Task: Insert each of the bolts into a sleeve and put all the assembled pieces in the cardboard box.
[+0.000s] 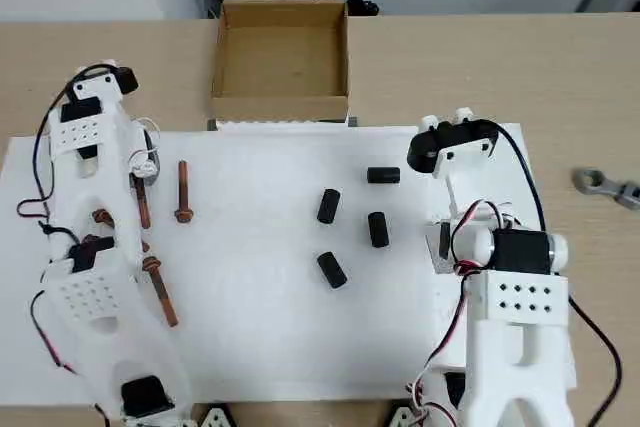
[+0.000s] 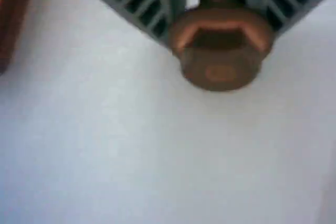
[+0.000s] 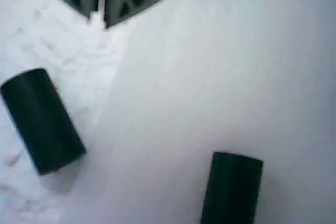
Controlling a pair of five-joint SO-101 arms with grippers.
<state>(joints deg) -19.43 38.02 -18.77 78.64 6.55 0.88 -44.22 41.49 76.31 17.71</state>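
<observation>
The left tool [image 2: 220, 3] grips a stiff, light, probably slick bolt [image 2: 220, 51] by its shank; the right tool [image 3: 101, 14] hangs clenched, empty, near a black sleeve [image 3: 42, 121].

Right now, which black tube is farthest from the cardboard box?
The black tube lowest in the high view, nearest the arms' bases. The other three tubes in the open lie further up the white mat, closer to the cardboard box.

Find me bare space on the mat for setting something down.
Free: mat between the lone bolt and the sleeves, and below the sleeves between left arm and right arm. Crowded: left edge, bolts under the left arm.
</observation>
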